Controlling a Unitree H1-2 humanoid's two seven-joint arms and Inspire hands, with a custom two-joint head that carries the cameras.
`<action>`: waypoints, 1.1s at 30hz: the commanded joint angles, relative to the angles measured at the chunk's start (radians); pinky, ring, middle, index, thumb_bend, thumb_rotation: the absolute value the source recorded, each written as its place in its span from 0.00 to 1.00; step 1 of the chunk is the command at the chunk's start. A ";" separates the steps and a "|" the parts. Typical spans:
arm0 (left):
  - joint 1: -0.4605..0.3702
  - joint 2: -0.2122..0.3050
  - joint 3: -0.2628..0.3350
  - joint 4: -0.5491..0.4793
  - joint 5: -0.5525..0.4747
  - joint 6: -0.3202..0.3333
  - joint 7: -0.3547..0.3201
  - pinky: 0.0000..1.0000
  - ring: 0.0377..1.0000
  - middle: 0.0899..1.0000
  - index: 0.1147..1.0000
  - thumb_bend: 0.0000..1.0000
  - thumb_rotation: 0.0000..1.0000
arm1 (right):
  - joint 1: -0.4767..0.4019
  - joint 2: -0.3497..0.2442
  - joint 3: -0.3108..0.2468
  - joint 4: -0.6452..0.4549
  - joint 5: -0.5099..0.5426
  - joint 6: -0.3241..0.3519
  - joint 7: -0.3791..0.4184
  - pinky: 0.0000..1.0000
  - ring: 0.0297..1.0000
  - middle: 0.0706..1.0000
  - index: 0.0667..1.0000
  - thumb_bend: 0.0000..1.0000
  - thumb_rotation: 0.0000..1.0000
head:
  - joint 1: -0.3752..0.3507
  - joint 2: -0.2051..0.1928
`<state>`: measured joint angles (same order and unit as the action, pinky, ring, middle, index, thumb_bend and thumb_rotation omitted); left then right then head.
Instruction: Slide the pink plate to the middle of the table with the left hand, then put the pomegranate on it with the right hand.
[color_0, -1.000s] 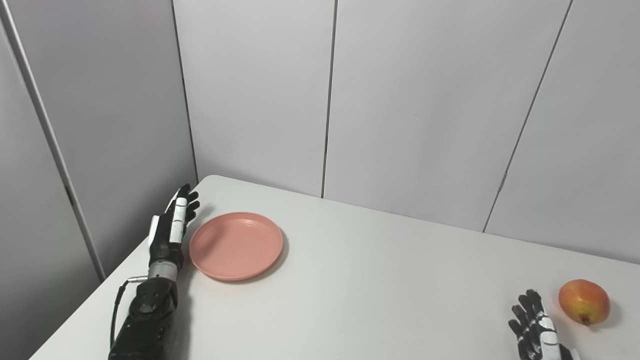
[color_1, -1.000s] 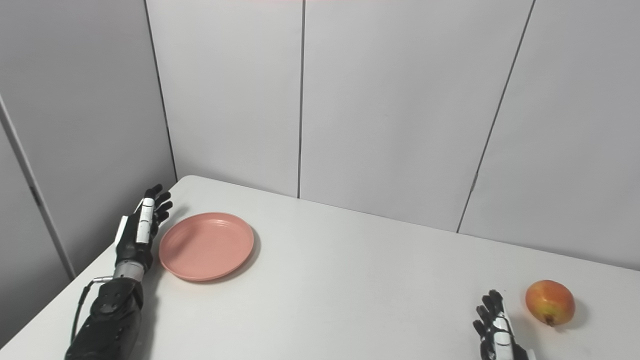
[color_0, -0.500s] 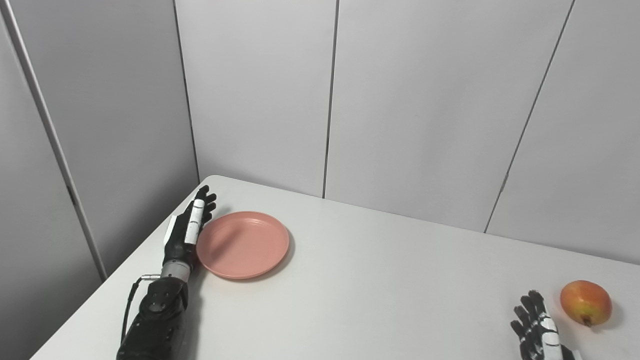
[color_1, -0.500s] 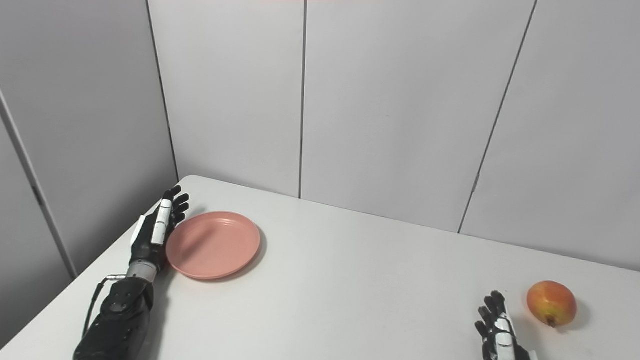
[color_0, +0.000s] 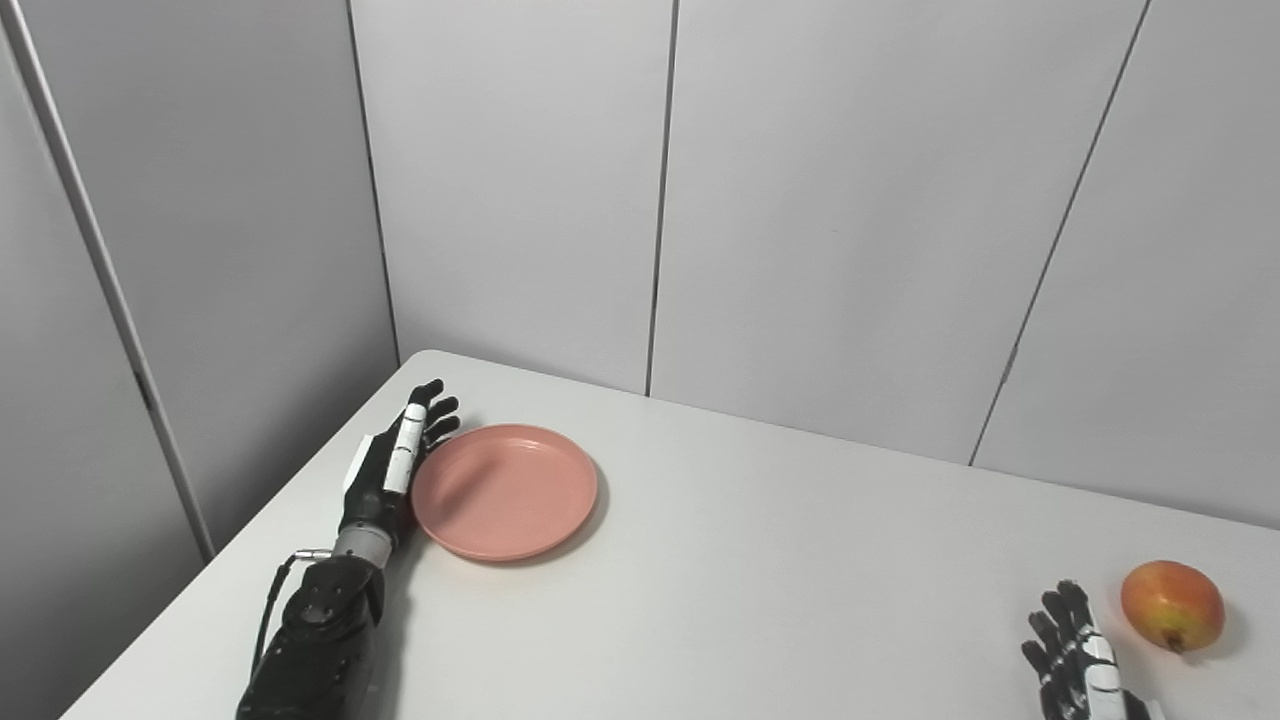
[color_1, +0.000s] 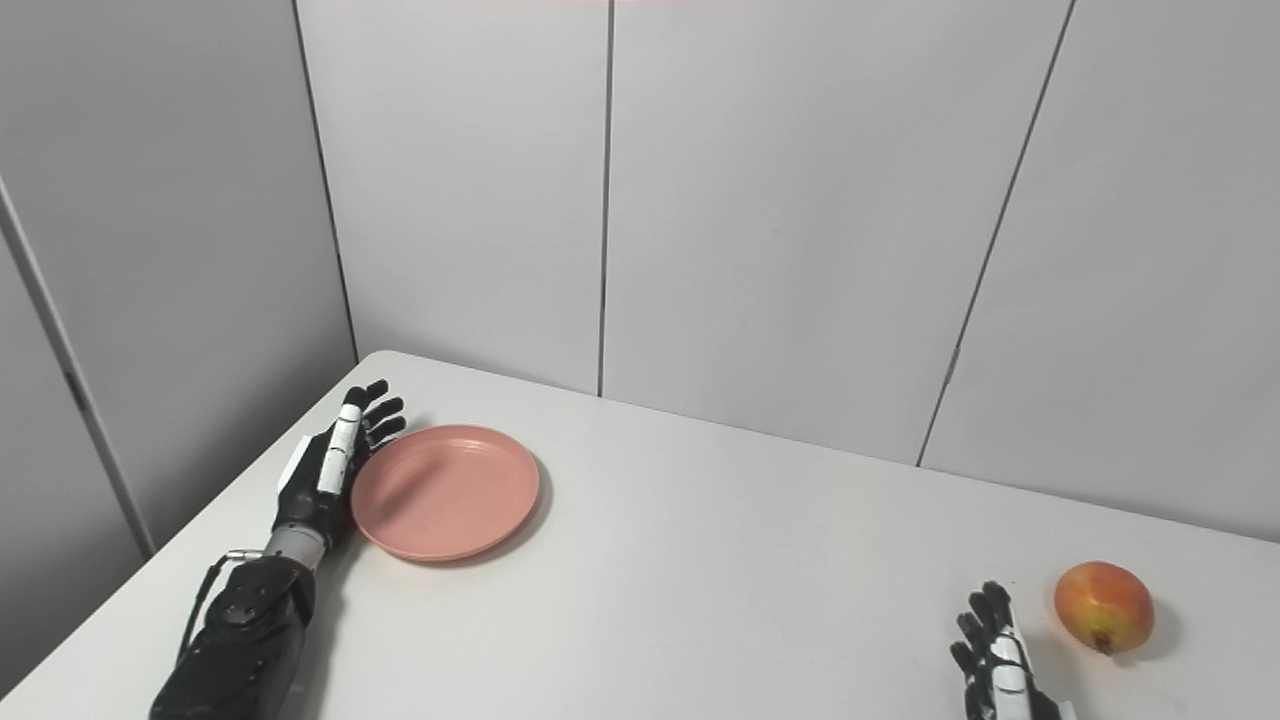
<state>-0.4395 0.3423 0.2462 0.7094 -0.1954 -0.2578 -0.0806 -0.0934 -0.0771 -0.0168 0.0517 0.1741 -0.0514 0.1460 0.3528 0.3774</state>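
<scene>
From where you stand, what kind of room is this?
Probably a robot test booth, not a home: plain grey wall panels close in a bare white table, which holds only a pink plate and a pomegranate.

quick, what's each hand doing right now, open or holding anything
Left hand: open, flat against the pink plate's left rim, gripping nothing.
Right hand: open, empty, beside the pomegranate, not touching it.

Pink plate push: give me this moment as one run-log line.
phase: slide | left robot hand: open, against pink plate left rim | right robot hand: open, idle | pomegranate: on table
</scene>
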 joint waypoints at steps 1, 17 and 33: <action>-0.018 -0.005 -0.010 -0.021 -0.004 -0.004 -0.012 0.87 0.88 0.88 0.88 0.63 1.00 | -0.010 -0.002 -0.005 -0.024 0.002 -0.001 0.000 1.00 1.00 1.00 1.00 0.30 1.00 | 0.001 0.001; 0.004 -0.072 -0.068 -0.144 0.020 0.084 -0.005 0.89 0.90 0.89 0.90 0.62 1.00 | -0.012 -0.001 -0.003 -0.018 -0.005 -0.007 -0.002 1.00 1.00 1.00 1.00 0.34 1.00 | -0.012 0.009; 0.031 -0.144 -0.101 -0.283 0.025 0.190 0.000 0.94 0.94 0.93 0.94 0.63 1.00 | -0.018 0.004 -0.003 0.013 -0.016 -0.034 -0.001 1.00 1.00 1.00 1.00 0.42 0.94 | -0.095 0.063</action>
<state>-0.3830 0.1945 0.1505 0.4637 -0.1717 -0.0740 -0.0721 -0.0958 -0.0755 -0.0163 0.0557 0.1585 -0.0519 0.1439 0.2578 0.4387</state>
